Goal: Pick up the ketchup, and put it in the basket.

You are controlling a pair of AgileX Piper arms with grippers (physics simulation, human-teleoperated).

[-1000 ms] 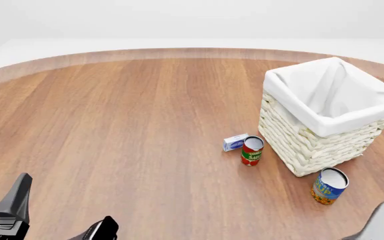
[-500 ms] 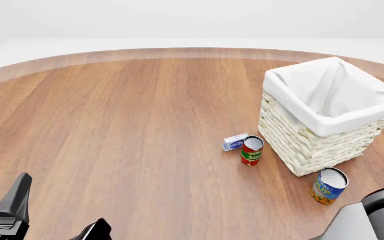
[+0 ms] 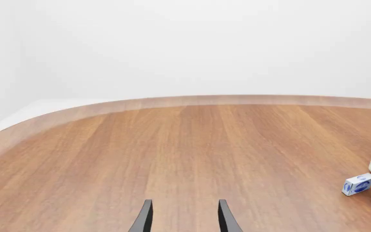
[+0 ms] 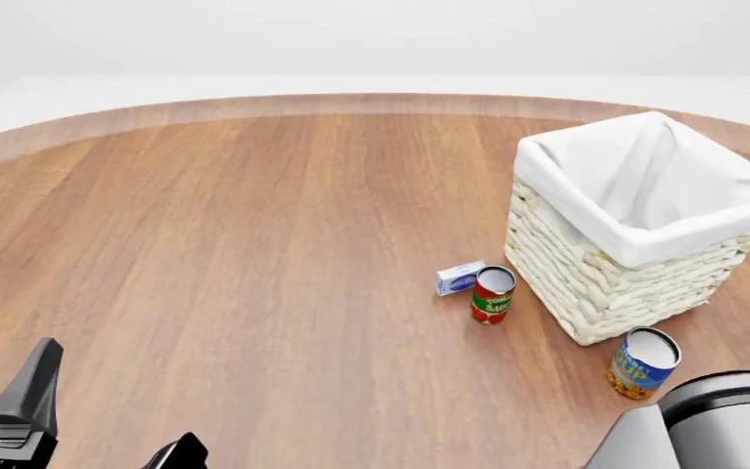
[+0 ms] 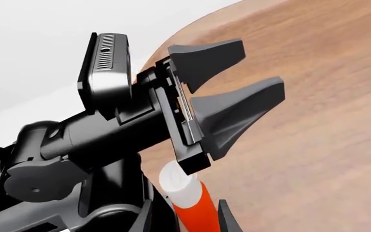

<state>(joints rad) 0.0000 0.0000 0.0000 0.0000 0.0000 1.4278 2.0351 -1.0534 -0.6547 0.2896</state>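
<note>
Only right wrist shows ketchup (image 5: pixel 189 203), seemingly gripped.

The ketchup (image 5: pixel 189 205), a red-orange squeeze bottle with a broad white cap, shows only in the right wrist view, tilted, between the right hand's (image 5: pixel 184 218) fingers; the basket (image 4: pixel 636 231), square cream wicker with a white liner, stands upright on the tabletop (image 4: pixel 258 254) at about three o'clock.

Matte black arms, tapered black fingers (image 3: pixel 144 221), grey cylindrical right-arm joint (image 4: pixel 727 420).
</note>
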